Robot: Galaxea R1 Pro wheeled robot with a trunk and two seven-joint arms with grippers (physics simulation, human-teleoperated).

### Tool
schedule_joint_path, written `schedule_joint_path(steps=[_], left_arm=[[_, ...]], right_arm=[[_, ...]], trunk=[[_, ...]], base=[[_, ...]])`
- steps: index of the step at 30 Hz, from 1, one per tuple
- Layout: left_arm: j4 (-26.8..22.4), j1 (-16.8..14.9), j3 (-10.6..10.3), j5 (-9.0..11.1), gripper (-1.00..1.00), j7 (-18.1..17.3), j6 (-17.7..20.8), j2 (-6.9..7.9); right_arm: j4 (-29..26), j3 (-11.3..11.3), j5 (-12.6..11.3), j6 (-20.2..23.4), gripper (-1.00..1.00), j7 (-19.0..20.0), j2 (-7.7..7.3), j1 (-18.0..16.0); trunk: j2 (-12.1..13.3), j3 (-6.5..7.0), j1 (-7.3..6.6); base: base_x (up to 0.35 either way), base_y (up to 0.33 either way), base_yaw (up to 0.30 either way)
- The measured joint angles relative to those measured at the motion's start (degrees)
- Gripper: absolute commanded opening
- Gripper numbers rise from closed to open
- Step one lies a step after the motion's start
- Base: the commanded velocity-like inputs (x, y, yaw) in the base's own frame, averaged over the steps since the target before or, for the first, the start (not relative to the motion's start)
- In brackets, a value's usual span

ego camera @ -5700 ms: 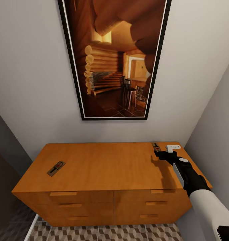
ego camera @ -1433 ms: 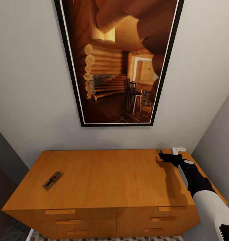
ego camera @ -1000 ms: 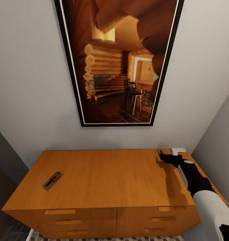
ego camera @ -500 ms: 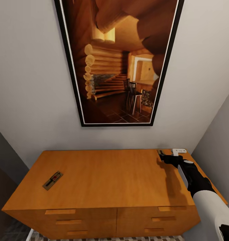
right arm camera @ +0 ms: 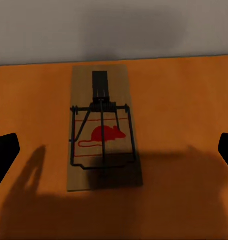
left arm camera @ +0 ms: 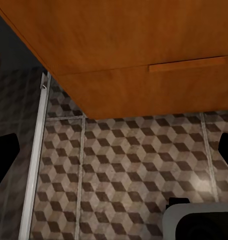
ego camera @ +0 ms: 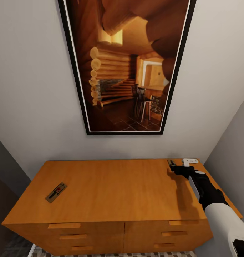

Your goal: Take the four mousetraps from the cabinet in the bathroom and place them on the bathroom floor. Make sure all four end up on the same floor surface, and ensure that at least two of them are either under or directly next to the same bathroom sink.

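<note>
I'm looking down over the cabinet [ego camera: 111,189] from the head camera, and the picture is sitting exactly where it sat half a second ago, though compared with nearly six seconds back the camera has moved closer to the cabinet, so less of the bathroom floor [left arm camera: 124,165] is showing under the drawers. My right gripper [ego camera: 176,167] is reaching over the far right corner of the cabinet top, and it has stayed in about the same spot over the last second and a half. Under it one mousetrap [right arm camera: 104,132] is lying flat on the wood, close to the back wall, with the red mouse print facing up and the wire bar over it. In the right wrist camera I'm seeing the two dark fingertips [right arm camera: 5,155] spread wide at either edge, well clear of the board, so the jaws are standing apart with nothing between them. A small white fitting [ego camera: 190,161] on my right gripper is showing just beside that trap at the corner. The second mousetrap [ego camera: 56,192] is lying untouched near the cabinet's left front edge, same spot as before. My left gripper [left arm camera: 116,155] is hanging low in front of the cabinet, fingers spread wide over the cube-patterned tiles, gripping nothing. A framed log-cabin picture [ego camera: 125,64] is hanging on the wall above.
</note>
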Motion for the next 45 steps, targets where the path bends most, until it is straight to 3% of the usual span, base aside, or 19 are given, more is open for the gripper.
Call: schedule_joint_path(steps=[8,20,45], left_arm=[[0.0,0.0,0.0,0.0,1.00,0.0,0.0,0.01],[0.0,0.0,0.0,0.0,1.00,0.0,0.0,0.00],[0.0,0.0,0.0,0.0,1.00,0.0,0.0,0.00]], right_arm=[[0.0,0.0,0.0,0.8,1.00,-0.2,0.61,0.0],[0.0,0.0,0.0,1.6,1.00,-4.3,1.23,0.0],[0.0,0.0,-0.1,1.7,1.00,-4.5,1.33,0.0]], trunk=[[0.0,0.00,0.00],[0.0,0.00,0.00],[0.0,0.00,0.00]], base=[[0.000,0.000,0.000],[0.000,0.000,0.000],[0.000,0.000,0.000]])
